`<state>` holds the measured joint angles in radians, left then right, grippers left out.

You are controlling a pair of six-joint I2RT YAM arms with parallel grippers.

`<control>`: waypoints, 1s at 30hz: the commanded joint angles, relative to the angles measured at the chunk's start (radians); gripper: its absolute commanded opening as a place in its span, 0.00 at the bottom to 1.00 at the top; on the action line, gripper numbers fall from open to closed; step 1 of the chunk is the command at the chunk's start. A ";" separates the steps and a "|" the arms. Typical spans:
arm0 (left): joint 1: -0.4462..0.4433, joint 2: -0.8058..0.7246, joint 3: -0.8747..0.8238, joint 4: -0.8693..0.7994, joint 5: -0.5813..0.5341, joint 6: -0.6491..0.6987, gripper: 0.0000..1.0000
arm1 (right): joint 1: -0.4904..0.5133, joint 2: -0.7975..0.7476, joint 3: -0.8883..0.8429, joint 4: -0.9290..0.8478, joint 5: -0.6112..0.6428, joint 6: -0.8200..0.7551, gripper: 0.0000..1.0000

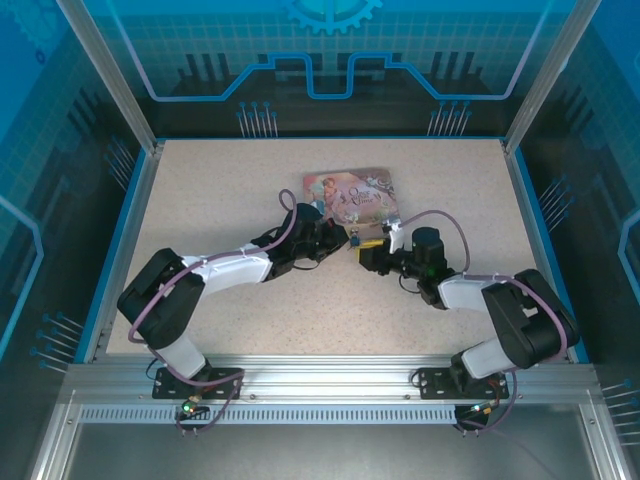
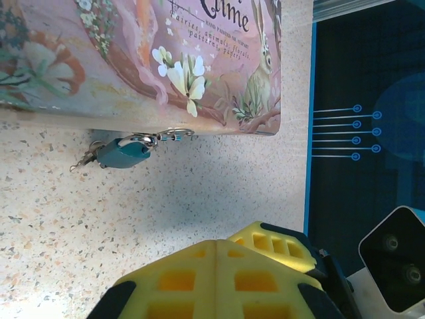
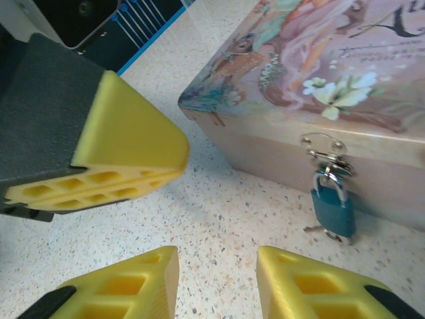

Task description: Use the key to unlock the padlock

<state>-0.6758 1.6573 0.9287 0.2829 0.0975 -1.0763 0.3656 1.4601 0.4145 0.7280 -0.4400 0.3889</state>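
**op:** where's the padlock (image 3: 334, 209)?

**eng:** your padlock hangs by its shackle from the clasp (image 3: 323, 147) on the front wall of the pink tin (image 3: 319, 66). The blue body points down the wall, with its bottom end at the table (image 1: 220, 200).

**op:** key (image 3: 325, 231)?

**eng:** look at the bottom end of the lock body. A small silver bit sticks out there, touching it. Too small for you to tell if it's seated in the keyhole.

**op:** left gripper?

**eng:** your left gripper (image 2: 216, 279) is clenched, yellow pads pressed flat together, nothing between them. It's near the lock on the table side, not touching it.

**op:** right one?

**eng:** your right gripper (image 3: 218, 266) is slack, pads apart, bare table in the gap, holding nothing. The lock sits ahead of it and off to one side, apart from both pads. The left gripper's yellow pad is close on the other side.

**op:** overall layout?

**eng:** from above you see both arms reaching in to the tin's near edge, tips close together, tin toward the far middle of the table.
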 commanded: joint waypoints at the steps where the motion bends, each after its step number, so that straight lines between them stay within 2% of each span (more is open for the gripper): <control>1: 0.010 -0.065 -0.011 -0.024 -0.030 0.063 0.14 | -0.016 -0.044 -0.014 -0.104 0.018 -0.017 0.41; 4: 0.021 -0.109 -0.050 -0.025 -0.054 0.128 0.21 | -0.024 -0.028 -0.023 -0.122 0.017 -0.027 0.46; 10: 0.064 -0.185 -0.152 0.046 -0.029 0.224 0.36 | -0.039 0.107 0.014 -0.009 -0.054 -0.001 0.51; 17: 0.082 -0.235 -0.221 0.067 -0.025 0.269 0.48 | -0.035 0.298 0.102 0.145 -0.056 0.027 0.56; 30: 0.105 -0.249 -0.255 0.070 -0.018 0.267 0.51 | -0.033 0.431 0.183 0.157 0.052 0.043 0.64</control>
<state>-0.5785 1.4273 0.6853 0.3279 0.0727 -0.8345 0.3374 1.8626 0.5770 0.8696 -0.4187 0.4286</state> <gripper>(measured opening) 0.507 0.634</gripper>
